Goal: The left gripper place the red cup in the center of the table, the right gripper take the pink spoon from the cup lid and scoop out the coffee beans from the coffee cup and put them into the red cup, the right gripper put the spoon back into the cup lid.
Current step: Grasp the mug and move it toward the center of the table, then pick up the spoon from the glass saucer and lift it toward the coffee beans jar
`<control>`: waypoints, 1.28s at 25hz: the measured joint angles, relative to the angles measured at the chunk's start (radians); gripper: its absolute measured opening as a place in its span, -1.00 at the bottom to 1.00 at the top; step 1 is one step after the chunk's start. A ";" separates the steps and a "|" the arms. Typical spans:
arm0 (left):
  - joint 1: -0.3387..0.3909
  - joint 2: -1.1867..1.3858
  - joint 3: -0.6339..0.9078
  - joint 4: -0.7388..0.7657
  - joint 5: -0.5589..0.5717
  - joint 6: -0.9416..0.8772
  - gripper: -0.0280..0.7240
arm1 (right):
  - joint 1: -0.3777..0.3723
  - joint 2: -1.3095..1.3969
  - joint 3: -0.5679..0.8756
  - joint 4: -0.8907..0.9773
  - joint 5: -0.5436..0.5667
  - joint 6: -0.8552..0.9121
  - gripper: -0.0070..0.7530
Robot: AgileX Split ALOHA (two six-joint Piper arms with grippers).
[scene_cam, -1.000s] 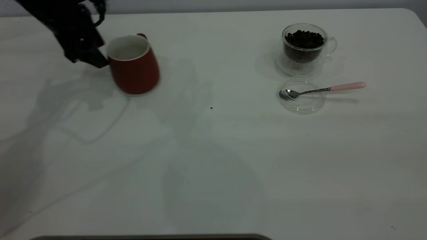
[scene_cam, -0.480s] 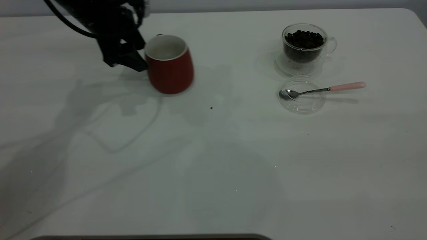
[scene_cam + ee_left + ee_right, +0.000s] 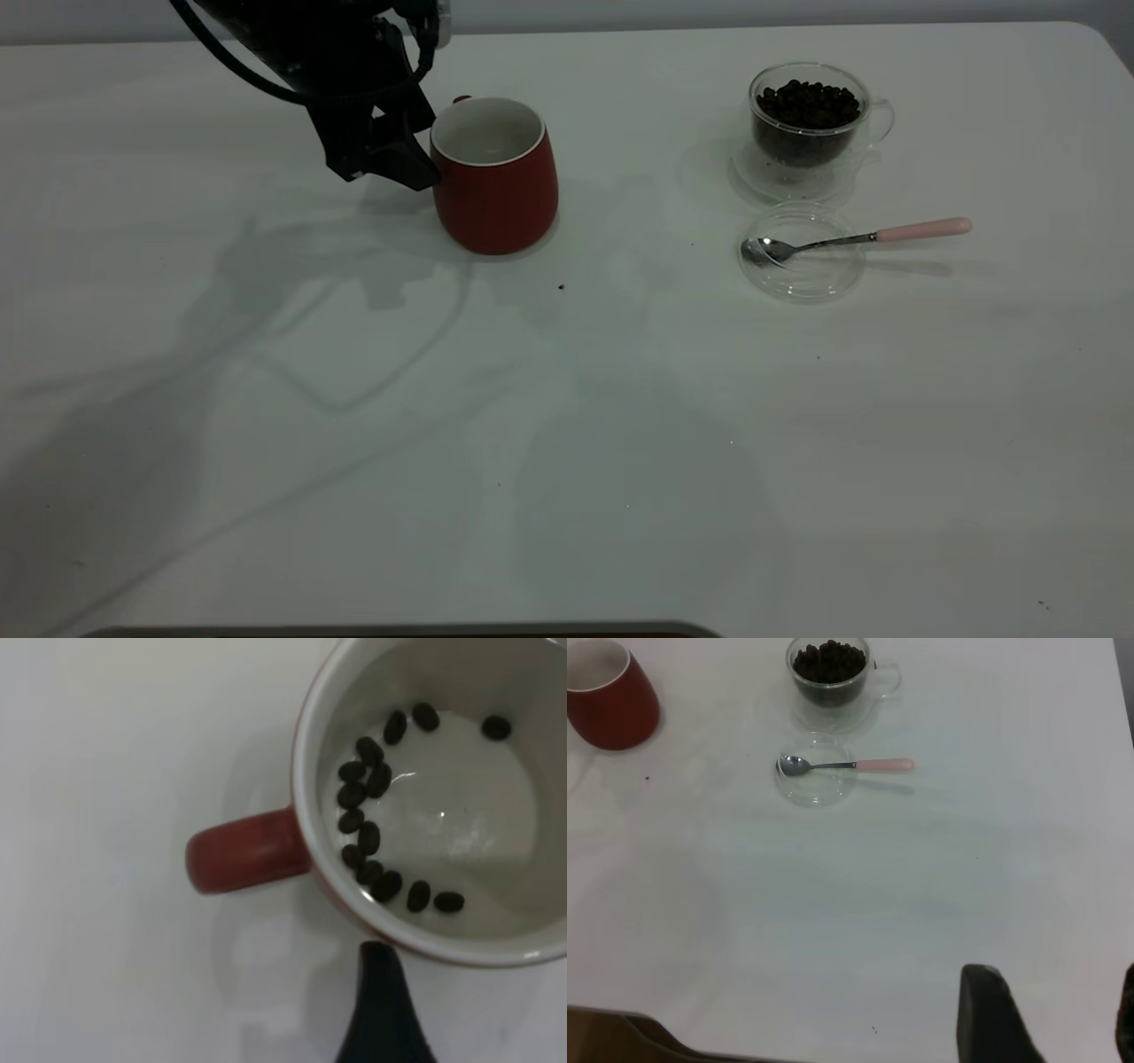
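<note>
Red cup (image 3: 495, 177) stands upright on the white counter (image 3: 567, 425), left of the middle and toward the far edge. My left hand (image 3: 416, 164) is at its left side, touching the wall just under the rim; from the left wrist view one dark finger (image 3: 383, 1010) lies against the outside of the rim, but I cannot tell whether the hand is closed on the cup or open. The cup's handle (image 3: 248, 850) points away from the finger's side, toward the far edge. Inside, on the white bottom, lie a dozen or so beans (image 3: 368, 837).

Well to the right stands the glass cup (image 3: 806, 128), filled with beans (image 3: 808, 105). Just in front of it lies the clear lid (image 3: 802, 252), with the spoon (image 3: 855, 237) resting its bowl in the lid and its pink handle reaching out over the counter to the right.

My right hand (image 3: 1045, 1019) hangs above the near edge of the counter, its fingers apart, holding nothing.
</note>
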 joint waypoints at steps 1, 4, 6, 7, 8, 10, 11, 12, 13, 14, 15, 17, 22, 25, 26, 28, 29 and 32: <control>0.005 -0.009 0.000 0.001 0.006 -0.021 0.64 | 0.000 0.000 0.000 0.000 0.000 0.000 0.02; 0.037 -0.056 0.000 0.058 0.058 -0.137 0.64 | 0.000 0.000 0.000 0.000 0.000 0.000 0.02; 0.064 -0.103 0.000 0.121 0.111 -0.254 0.64 | 0.000 0.000 0.000 0.000 0.000 0.000 0.02; 0.075 -0.131 0.000 0.154 0.140 -0.332 0.64 | 0.000 0.000 0.000 0.000 0.000 0.000 0.02; 0.088 -0.161 0.000 0.184 0.167 -0.417 0.64 | 0.000 0.000 0.000 0.000 0.000 0.000 0.02; 0.108 -0.225 0.000 0.245 0.249 -0.586 0.64 | 0.000 0.000 0.000 0.000 0.000 0.000 0.02; 0.114 -0.265 0.000 0.280 0.293 -0.677 0.64 | 0.000 0.000 0.000 0.000 0.000 0.000 0.02; 0.120 -0.308 0.000 0.310 0.351 -0.767 0.64 | 0.000 0.000 0.000 0.000 0.000 0.000 0.02; 0.123 -0.345 0.000 0.342 0.415 -0.840 0.64 | 0.000 0.000 0.000 0.000 0.000 0.000 0.02; 0.125 -0.390 0.000 0.375 0.479 -0.926 0.64 | 0.000 0.000 0.000 0.000 0.000 0.000 0.02; 0.125 -0.435 0.000 0.402 0.534 -1.006 0.64 | 0.000 0.000 0.000 0.000 0.000 0.000 0.02; 0.125 -0.512 0.000 0.440 0.660 -1.118 0.64 | 0.000 0.000 0.000 0.000 0.000 0.000 0.02; 0.125 -0.680 0.001 0.483 0.765 -1.263 0.64 | 0.000 0.000 0.000 0.000 0.000 0.000 0.02; 0.125 -0.768 0.028 0.484 0.765 -1.331 0.64 | 0.000 0.000 0.000 0.000 0.000 0.000 0.02; 0.125 -0.801 0.047 0.484 0.765 -1.346 0.64 | 0.000 0.000 0.000 0.000 0.000 0.000 0.02; 0.125 -0.865 0.104 0.485 0.765 -1.363 0.64 | 0.000 0.000 0.000 0.000 0.000 0.000 0.02; 0.125 -0.904 0.137 0.485 0.765 -1.370 0.64 | 0.000 0.000 0.000 0.000 0.000 0.000 0.02; 0.125 -1.014 0.285 0.485 0.765 -1.408 0.64 | 0.000 0.000 0.000 0.000 0.000 0.000 0.02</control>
